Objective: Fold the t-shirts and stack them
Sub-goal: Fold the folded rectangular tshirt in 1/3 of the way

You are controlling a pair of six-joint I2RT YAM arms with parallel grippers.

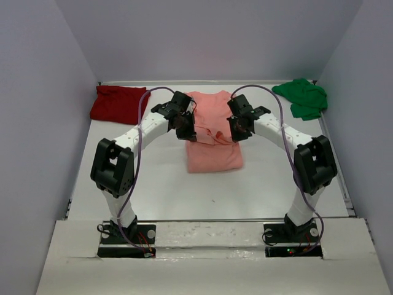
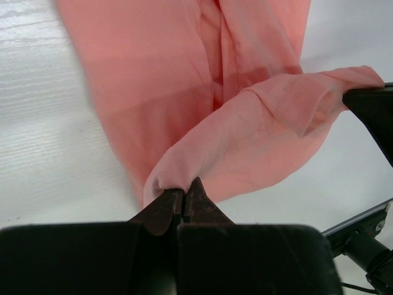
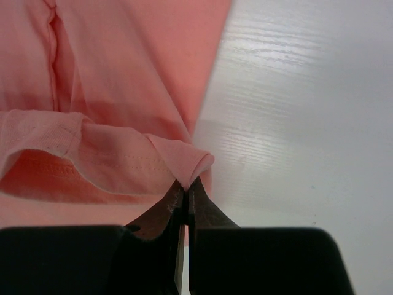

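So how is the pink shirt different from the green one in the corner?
The pink shirt lies mid-table, the green shirt in the far right corner. Pink is laid out, partly folded; green is a crumpled heap. The left claw and right claw each pinch pink's edge; green is untouched. Both are plain cloth on the table.

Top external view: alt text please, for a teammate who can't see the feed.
The left gripper and right gripper each pinch a fold of the partly folded salmon-pink t-shirt. A dark red t-shirt lies at the far left, a crumpled bright green t-shirt at the far right.
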